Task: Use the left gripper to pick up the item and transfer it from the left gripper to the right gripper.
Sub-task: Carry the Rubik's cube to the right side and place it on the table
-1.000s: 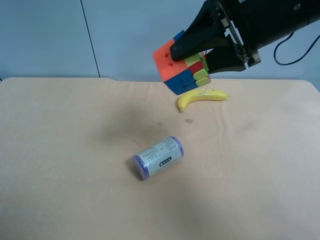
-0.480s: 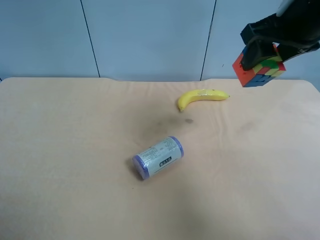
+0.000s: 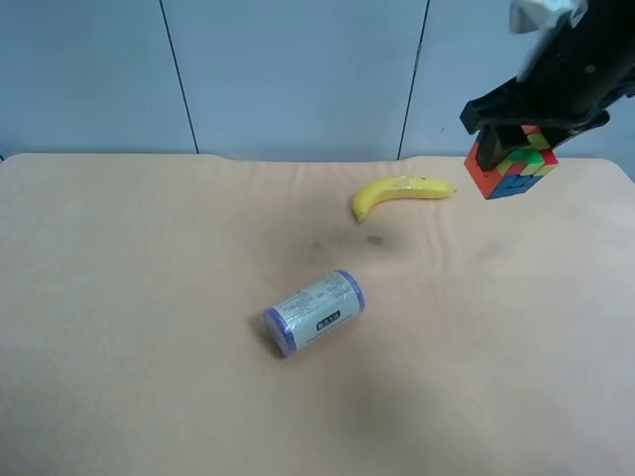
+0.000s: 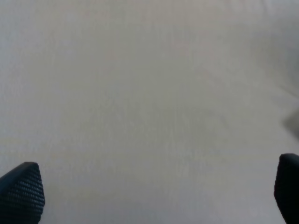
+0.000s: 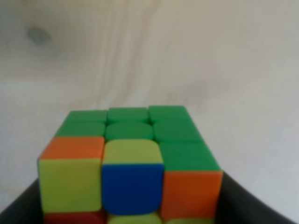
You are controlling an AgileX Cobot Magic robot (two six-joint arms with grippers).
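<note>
Left to right on your table (image 3: pixel 119 297): cylinder (image 3: pixel 314 312), banana (image 3: pixel 401 192), then the item (image 3: pixel 513 162) held aloft, clamped in the right gripper (image 3: pixel 516 124). Your left gripper (image 4: pixel 149 196) gapes wide over bare tabletop, holding nothing, away from the item.

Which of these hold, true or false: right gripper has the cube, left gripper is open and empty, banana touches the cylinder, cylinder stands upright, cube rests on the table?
1. The black right gripper holds the multicoloured puzzle cube. True.
2. The black left gripper is open and empty. True; only bare table shows between its fingertips.
3. The yellow banana touches the purple-capped white-labelled cylinder. False; bare table separates them.
4. The cylinder stands upright. False; it lies on its side.
5. The cube rests on the table. False; it hangs above the far edge.
</note>
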